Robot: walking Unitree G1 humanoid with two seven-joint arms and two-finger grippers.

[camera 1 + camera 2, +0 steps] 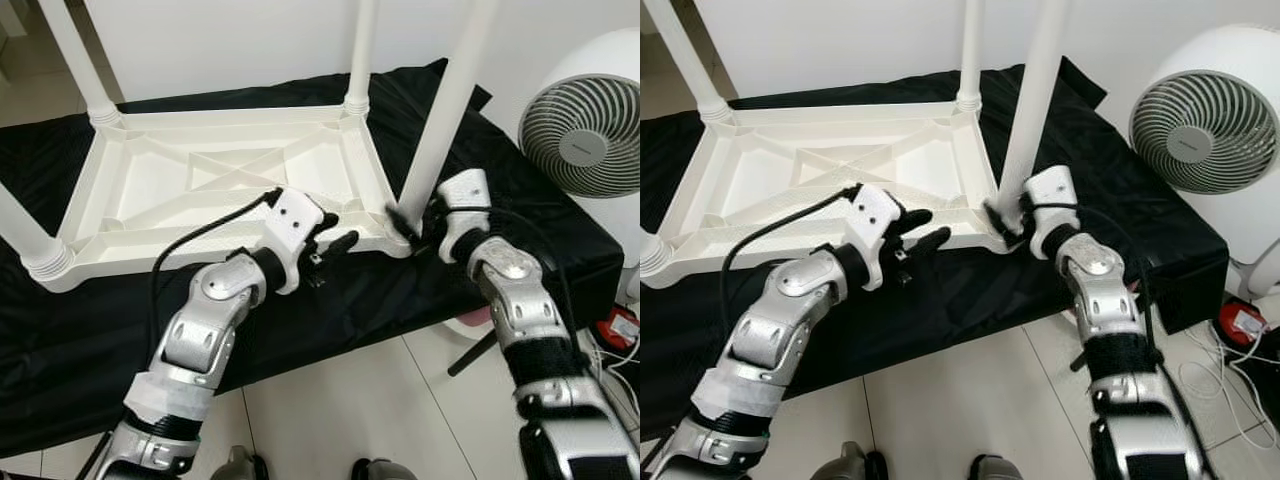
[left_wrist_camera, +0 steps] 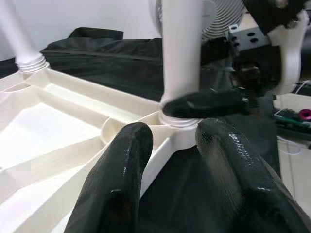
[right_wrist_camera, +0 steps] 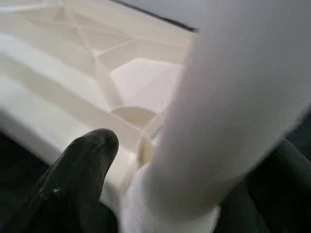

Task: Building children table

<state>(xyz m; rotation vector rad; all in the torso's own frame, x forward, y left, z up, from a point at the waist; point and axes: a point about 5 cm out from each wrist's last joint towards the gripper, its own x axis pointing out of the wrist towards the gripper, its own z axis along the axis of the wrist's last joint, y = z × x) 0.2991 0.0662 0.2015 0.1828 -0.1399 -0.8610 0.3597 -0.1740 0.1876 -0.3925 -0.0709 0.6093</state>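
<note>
Four legs (image 1: 445, 105), one tabletop (image 1: 200, 180), one fan (image 1: 585, 135).

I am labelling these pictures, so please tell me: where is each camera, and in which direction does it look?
Left eye view: on the head, looking down at the upturned table top; both arms show.
Right eye view: same scene, same arms.
Left wrist view: along the open left gripper toward the near right leg.
Right wrist view: close on that leg, right gripper around its base.
Both wrist views share that leg.

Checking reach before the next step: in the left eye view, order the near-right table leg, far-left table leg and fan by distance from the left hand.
1. Near-right table leg, just right of the left hand.
2. Fan, far right.
3. Far-left table leg, upper left.
</note>
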